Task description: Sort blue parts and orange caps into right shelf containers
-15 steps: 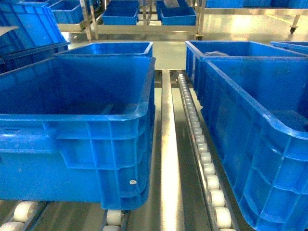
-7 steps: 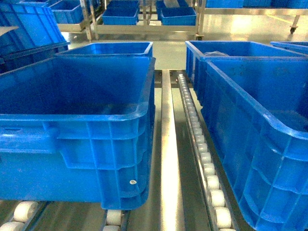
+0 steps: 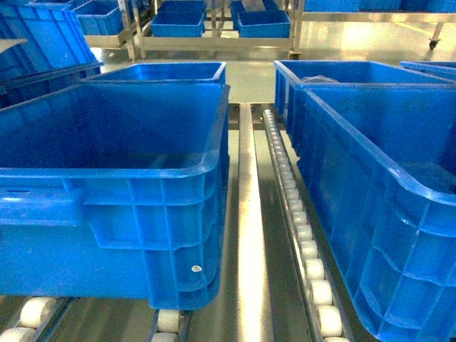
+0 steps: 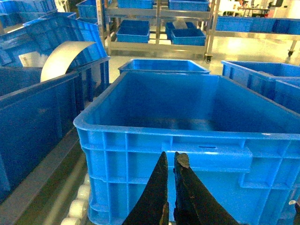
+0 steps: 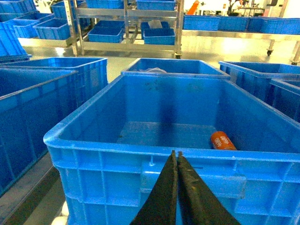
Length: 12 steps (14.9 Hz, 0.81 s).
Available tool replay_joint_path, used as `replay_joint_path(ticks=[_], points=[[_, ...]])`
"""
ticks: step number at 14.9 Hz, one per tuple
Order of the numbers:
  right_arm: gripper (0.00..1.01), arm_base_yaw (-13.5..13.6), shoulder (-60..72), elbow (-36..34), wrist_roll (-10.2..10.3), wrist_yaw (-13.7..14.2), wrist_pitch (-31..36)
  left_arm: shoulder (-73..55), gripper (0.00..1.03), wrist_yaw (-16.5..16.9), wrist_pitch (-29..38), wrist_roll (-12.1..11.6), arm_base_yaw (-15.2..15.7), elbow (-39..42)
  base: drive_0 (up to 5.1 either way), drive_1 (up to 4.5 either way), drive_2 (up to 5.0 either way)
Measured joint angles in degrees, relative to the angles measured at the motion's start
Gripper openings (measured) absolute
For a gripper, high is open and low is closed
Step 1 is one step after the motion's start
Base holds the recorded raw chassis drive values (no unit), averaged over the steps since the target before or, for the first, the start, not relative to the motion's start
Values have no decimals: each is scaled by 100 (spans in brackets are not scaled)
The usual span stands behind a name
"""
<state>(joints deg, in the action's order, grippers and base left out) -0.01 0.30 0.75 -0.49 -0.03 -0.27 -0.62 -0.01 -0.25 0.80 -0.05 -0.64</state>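
While both arms idle, two big crates sit on the rollers: left crate [image 3: 114, 178] apparently empty, right crate [image 5: 154, 140] holding one orange bottle [image 5: 223, 140]. Left gripper [image 4: 169, 161] is nearly closed, right gripper [image 5: 175, 157] pinched closed, both empty. Risk: closed tips striking the near rims when reaching in.

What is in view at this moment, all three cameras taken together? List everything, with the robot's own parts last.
near crates: two, bright blue, side by side on the roller lanes, left and right
far crates: two, blue, one behind each near crate
orange bottle: one, orange, lying on the floor of the right near crate
roller track: white wheels, between the near crates
metal shelving: background, holding smaller blue bins
left gripper: dark, shut, before the left crate's wall
right gripper: dark, shut, before the right crate's wall
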Motion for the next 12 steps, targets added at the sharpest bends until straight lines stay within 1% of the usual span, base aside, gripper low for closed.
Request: replay_joint_path(ticks=[1,2,6,7,8,12], points=[[11,0,0,0,0,0,0,0,8,-2,2,2,0,0,0,0,0],[25,0,0,-2,2,0,0,0,22,0,2,2,0,0,0,0,0],[77,0,0,-2,0,0,0,0,75,0,2,0,0,0,0,0,0],[100,0,0,0,4,0,0,0,100,0,2,-7,0,0,0,0,0],[98,0,0,0,4,0,0,0,97,-2,2,-13,0,0,0,0,0],[98,0,0,-2,4,0,0,0,98,0,2,-15,0,0,0,0,0]])
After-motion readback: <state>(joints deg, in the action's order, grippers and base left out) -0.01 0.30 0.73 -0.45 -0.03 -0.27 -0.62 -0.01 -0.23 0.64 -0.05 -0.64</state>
